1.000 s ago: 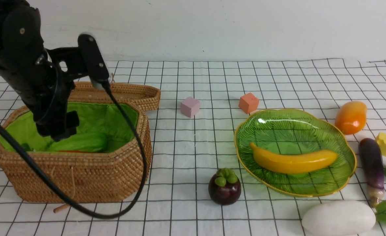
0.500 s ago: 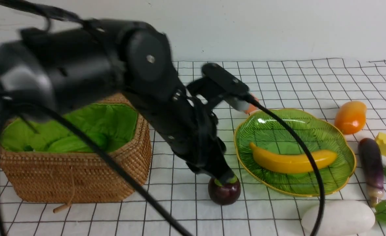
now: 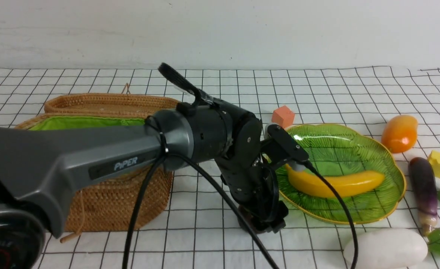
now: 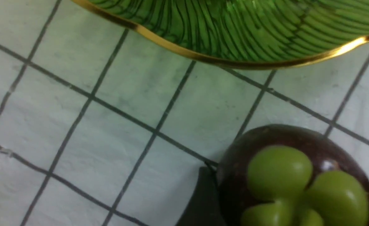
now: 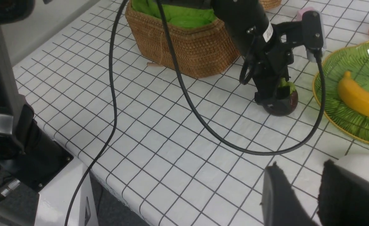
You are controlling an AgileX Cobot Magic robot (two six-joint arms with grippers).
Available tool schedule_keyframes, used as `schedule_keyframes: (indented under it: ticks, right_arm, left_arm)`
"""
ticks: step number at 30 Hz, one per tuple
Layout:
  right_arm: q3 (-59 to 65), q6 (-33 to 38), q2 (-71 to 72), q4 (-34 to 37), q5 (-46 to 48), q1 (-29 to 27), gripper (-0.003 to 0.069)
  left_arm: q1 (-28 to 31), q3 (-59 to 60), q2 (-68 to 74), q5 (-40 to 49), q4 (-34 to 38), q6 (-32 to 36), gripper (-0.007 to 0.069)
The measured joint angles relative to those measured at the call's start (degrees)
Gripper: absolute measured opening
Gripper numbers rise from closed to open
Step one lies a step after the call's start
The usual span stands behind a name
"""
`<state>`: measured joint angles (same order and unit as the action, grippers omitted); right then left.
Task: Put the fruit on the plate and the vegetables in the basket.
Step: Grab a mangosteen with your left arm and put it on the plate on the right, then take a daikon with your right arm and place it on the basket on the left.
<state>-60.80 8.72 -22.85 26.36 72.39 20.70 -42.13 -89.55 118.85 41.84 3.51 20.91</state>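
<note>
My left gripper (image 4: 294, 169) has come down spread around the mangosteen (image 4: 278, 172), so plating it seems next; my right gripper (image 5: 301, 164) is parted.

On the grid-patterned tabletop (image 3: 205, 246), an orange cube (image 3: 283, 117) was noted at twelve o'clock; a yellow cube (image 3: 439, 163), at three.

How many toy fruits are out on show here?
3: the banana on the green plate, the mango beyond its right side, the mangosteen between the left gripper's jaws. The basket's inside is mostly hidden.
</note>
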Motion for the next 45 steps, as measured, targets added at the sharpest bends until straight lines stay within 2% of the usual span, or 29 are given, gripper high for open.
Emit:
schedule_keyframes:
  ticks: [3,7,12,14,15,17,21,23,26,30,33,37,42,44,45]
  right_arm:
    - [0.00,0.00,0.00,0.07,0.00,0.00,0.0225]
    - [0.00,-0.02,0.00,0.22,0.00,0.00,0.0225]
    - [0.00,-1.11,0.00,-2.14,0.00,0.00,0.0225]
    - [0.00,-3.63,0.00,-5.38,0.00,0.00,0.0225]
    - [0.00,-8.35,0.00,-10.44,0.00,0.00,0.0225]
    - [0.00,-11.85,0.00,-15.34,0.00,0.00,0.0227]
    - [0.00,-17.31,0.00,-22.27,0.00,0.00,0.0227]
    - [0.00,-17.94,0.00,-22.28,0.00,0.00,0.0227]
    - [0.00,-18.22,0.00,-21.53,0.05,0.00,0.0227]
    - [0.00,-18.22,0.00,-17.95,0.05,0.00,0.0231]
    - [0.00,-18.22,0.00,-17.12,0.05,0.00,0.0231]
    - [0.00,-18.22,0.00,-17.12,0.05,0.00,0.0231]
    - [0.00,-17.76,-0.63,-17.07,0.05,0.00,0.0232]
    - [0.00,-15.52,-2.74,-16.09,0.05,0.00,0.0232]
    - [0.00,-13.70,-4.55,-15.35,0.05,0.00,0.0232]
  left_arm:
    - [-0.05,-0.24,0.87,0.15,-1.48,-0.06,0.0567]
    - [-0.19,-0.56,1.12,0.77,-3.12,-0.20,0.0566]
    - [-0.53,-2.58,-0.75,5.46,-6.91,-5.13,0.0566]
    - [-0.66,-4.51,-1.92,5.47,-5.90,-6.68,0.0566]
    - [-0.85,-8.15,-3.18,3.96,-2.91,-7.08,0.0566]
    - [-0.95,-11.77,-3.37,1.18,0.28,-6.40,0.0566]
    - [-1.32,-19.52,0.30,-7.11,9.49,-0.26,0.0566]
    - [-1.38,-22.39,3.97,-10.42,13.52,2.68,0.0566]
    - [-1.38,-24.14,7.88,-13.00,15.30,4.41,0.0566]
    - [-1.38,-24.54,13.93,-17.01,15.80,5.38,0.0649]
    - [-1.33,-24.61,14.14,-17.07,15.32,5.45,0.0669]
    - [-1.33,-24.61,11.84,-14.70,13.77,5.46,0.0668]
    - [-1.33,-24.61,1.59,-1.26,11.58,4.31,0.0622]
    - [-1.33,-24.69,-5.82,7.13,10.38,-1.73,0.0521]
    - [-1.33,-24.75,-9.73,11.10,9.30,-7.15,0.0424]
